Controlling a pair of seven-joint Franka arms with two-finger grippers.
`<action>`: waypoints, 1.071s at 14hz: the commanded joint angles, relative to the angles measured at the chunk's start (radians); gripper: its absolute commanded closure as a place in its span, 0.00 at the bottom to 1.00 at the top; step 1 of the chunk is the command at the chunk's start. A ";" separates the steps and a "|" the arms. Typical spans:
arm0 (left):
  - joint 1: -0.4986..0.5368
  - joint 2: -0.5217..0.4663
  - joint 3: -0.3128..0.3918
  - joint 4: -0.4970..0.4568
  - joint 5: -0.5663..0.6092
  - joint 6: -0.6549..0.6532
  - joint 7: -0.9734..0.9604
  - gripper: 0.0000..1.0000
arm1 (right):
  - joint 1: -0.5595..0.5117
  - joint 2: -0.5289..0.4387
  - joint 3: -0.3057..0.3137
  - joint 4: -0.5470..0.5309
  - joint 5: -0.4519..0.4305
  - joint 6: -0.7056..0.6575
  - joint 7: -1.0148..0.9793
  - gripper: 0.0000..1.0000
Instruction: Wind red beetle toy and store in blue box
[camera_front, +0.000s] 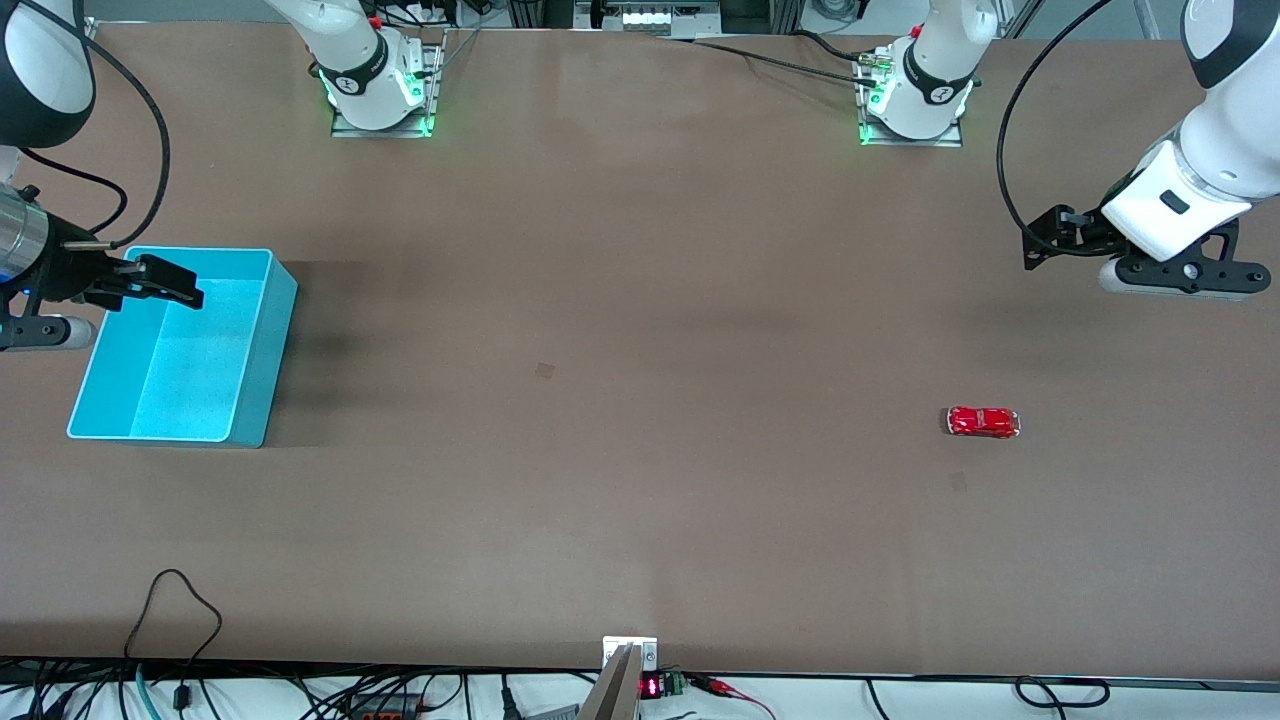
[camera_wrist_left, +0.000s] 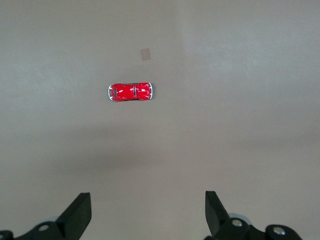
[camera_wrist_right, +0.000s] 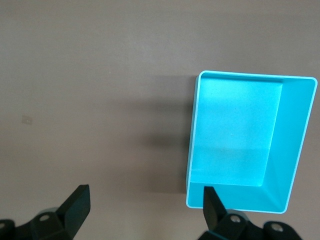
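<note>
Since nothing is gripped yet, first step is the pick: tiny glossy red beetle-shaped toy car (camera_front: 984, 422) sits alone on the brown counter (camera_front: 640, 400) toward the left arm's end, wheels down, long axis running along the counter's length. Light blue rectangular plastic bin (camera_front: 180, 345) sits well apart, at the right arm's end, open side up, empty inside.

Left gripper (camera_front: 1040, 243) hovers over bare counter, over a patch farther from the front camera than the toy, jaws spread wide, holding nothing. Right gripper (camera_front: 165, 282) hangs over the bin's edge, jaws likewise wide open and empty; waiting.

Advice for the pick, as judgement only:
- Use left arm; closest by far.
- Centre over the toy before descending; in left wrist view toy (camera_wrist_left: 130, 92) lies well ahead of the fingertips (camera_wrist_left: 80, 210), so needs forward travel first.
- Close across the narrow width, not end to end: rounded glossy shell likely slips out lengthwise.
- Go low, fingertips almost brushing the counter; body is very low, little to catch.
- Close gently and squarely, else toy rolls away on its wheels.
- Keep wheels clear for winding, probably by dragging backward on the counter.
- Wind key or mechanism not visible; cannot tell type.

Small pale mark (camera_front: 957, 481) on counter just nearer the camera than the toy; ignore.
</note>
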 joint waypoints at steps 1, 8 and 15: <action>-0.002 0.012 0.001 0.031 -0.018 -0.022 0.003 0.00 | 0.002 -0.028 -0.003 -0.023 0.017 -0.004 0.010 0.00; -0.002 0.015 0.001 0.034 -0.014 -0.024 0.003 0.00 | 0.000 -0.026 -0.003 -0.023 0.017 -0.004 0.010 0.00; -0.005 0.036 -0.001 0.034 -0.014 -0.056 -0.010 0.00 | -0.003 -0.021 -0.006 -0.020 0.017 -0.002 0.010 0.00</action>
